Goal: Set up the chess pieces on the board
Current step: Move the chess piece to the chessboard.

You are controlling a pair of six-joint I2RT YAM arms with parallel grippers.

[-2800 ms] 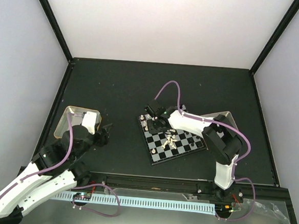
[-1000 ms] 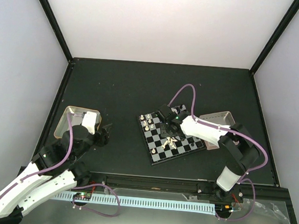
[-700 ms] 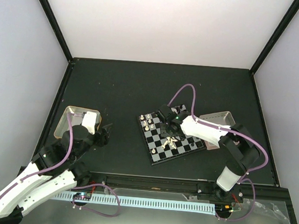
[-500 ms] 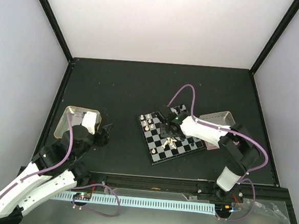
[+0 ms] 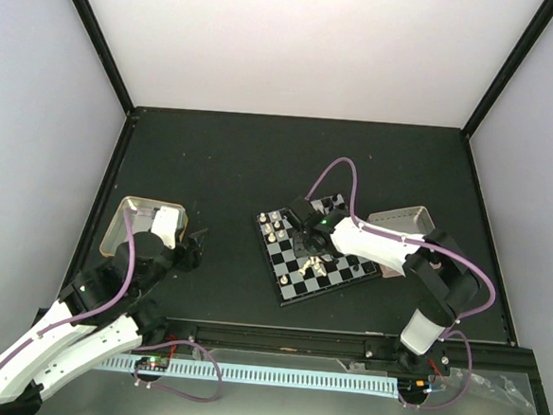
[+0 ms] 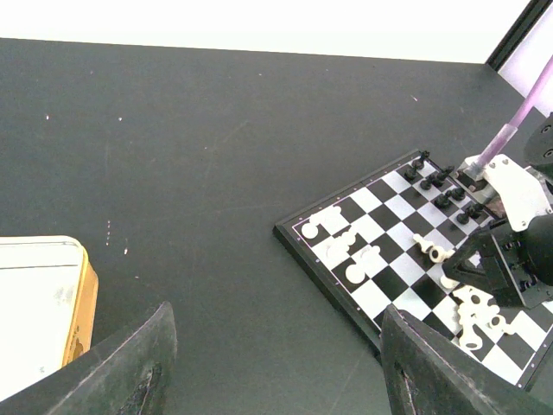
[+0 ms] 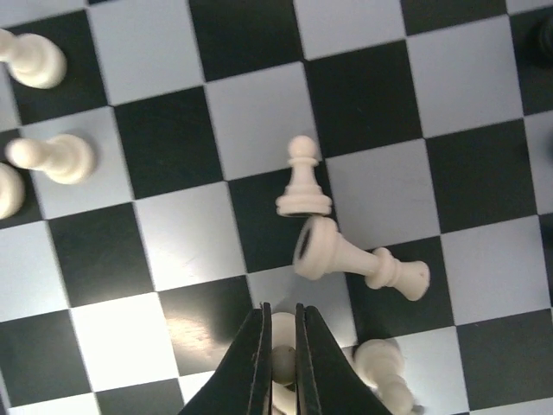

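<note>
The chequered board (image 5: 316, 256) lies right of the table's middle and also shows in the left wrist view (image 6: 406, 242). Cream-white pieces stand near its left corner (image 5: 275, 228) and lie in a loose heap mid-board (image 5: 317, 263); black pieces (image 6: 442, 186) stand along its far edge. My right gripper (image 7: 281, 333) is low over the heap, shut on a white pawn (image 7: 282, 361). A toppled pawn (image 7: 302, 181) and another toppled piece (image 7: 359, 257) lie just ahead of it. My left gripper (image 6: 276, 372) is open and empty over bare table left of the board.
A metal tray (image 5: 124, 218) sits at the left by my left arm, seen also in the left wrist view (image 6: 39, 298). A second tray (image 5: 404, 218) sits behind my right arm, right of the board. Black frame posts stand at the table's far corners.
My right gripper has moved from the board's far-left corner to the heap mid-board and edged slightly left over the last second. The left arm has not moved.
</note>
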